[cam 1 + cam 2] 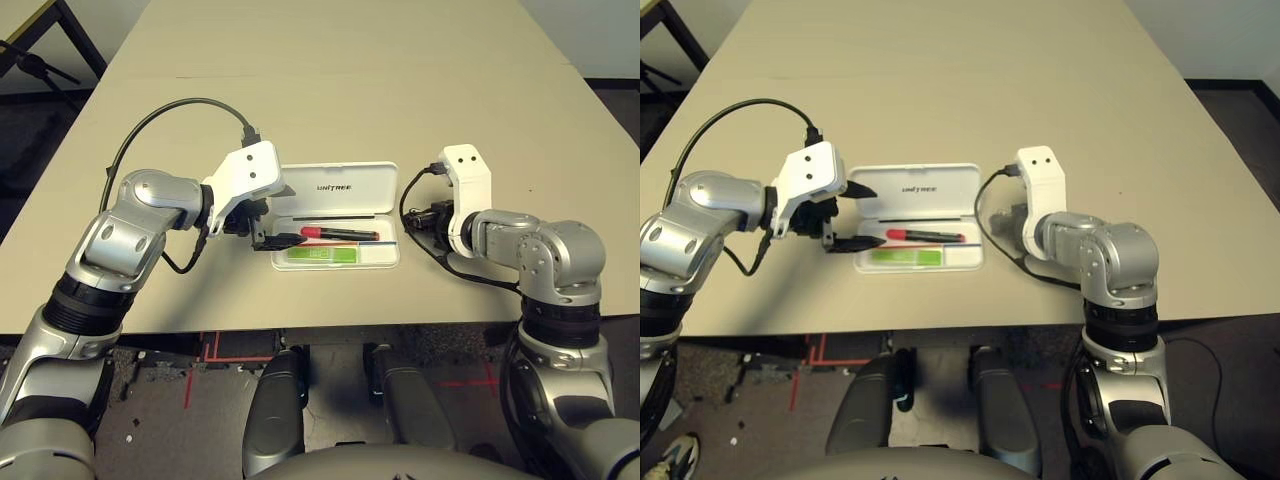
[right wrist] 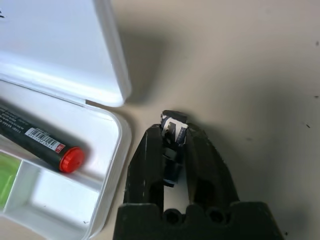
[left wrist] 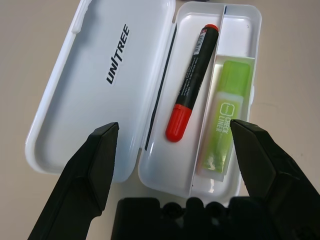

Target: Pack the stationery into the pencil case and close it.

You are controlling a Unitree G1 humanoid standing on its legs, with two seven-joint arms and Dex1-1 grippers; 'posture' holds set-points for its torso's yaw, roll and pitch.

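Case [image 3: 167, 105] open on the table [image 1: 970, 100], marker [image 3: 192, 82] and green stick [image 3: 226, 117] in separate tray compartments; left gripper [image 3: 175, 132] stands wide over it, right gripper [image 2: 175, 132], just beside the tray, pinches the small black-and-silver clip [image 2: 174, 129].

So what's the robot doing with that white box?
It looks like it's packing a pencil case. The right gripper is pinching a tiny black-and-silver clip beside the open case. The red-and-black marker and light-green highlighter lie inside. The left gripper is open over the case, holding nothing.
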